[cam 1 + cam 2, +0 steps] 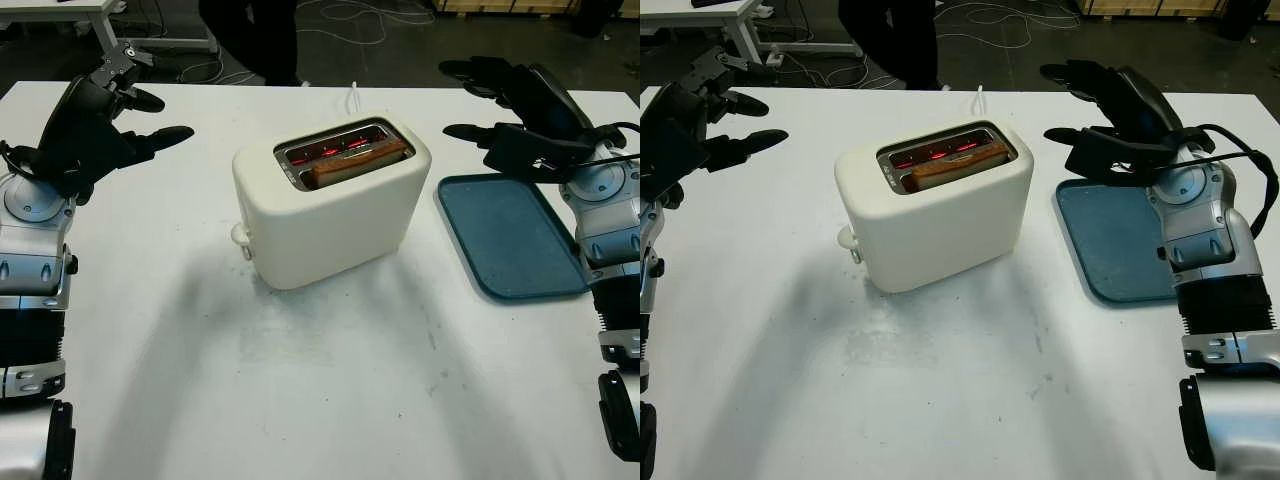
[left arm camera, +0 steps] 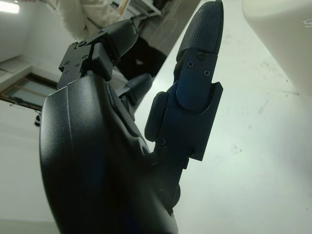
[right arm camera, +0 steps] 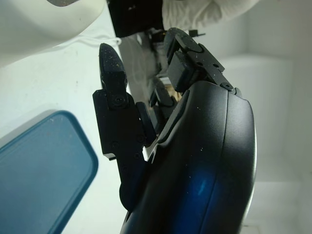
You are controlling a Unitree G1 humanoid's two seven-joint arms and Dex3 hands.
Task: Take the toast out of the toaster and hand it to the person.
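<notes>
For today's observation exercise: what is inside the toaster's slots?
The toaster holds one toast in its front slot, top edge showing; red glow shows in the back slot. The toast's lower part is hidden.

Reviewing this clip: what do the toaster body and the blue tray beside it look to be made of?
Toaster: probably moulded plastic with a smooth, cream, satin finish; its rounded corners and soft, even shading suggest that, though painted metal cannot be ruled out. Tray: likely plastic, matt teal-blue, with a raised rolled rim and a finely textured, dull face that gives almost no reflection.

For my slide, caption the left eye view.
Toast sits in the toaster; open left hand and right hand flank it.
</notes>
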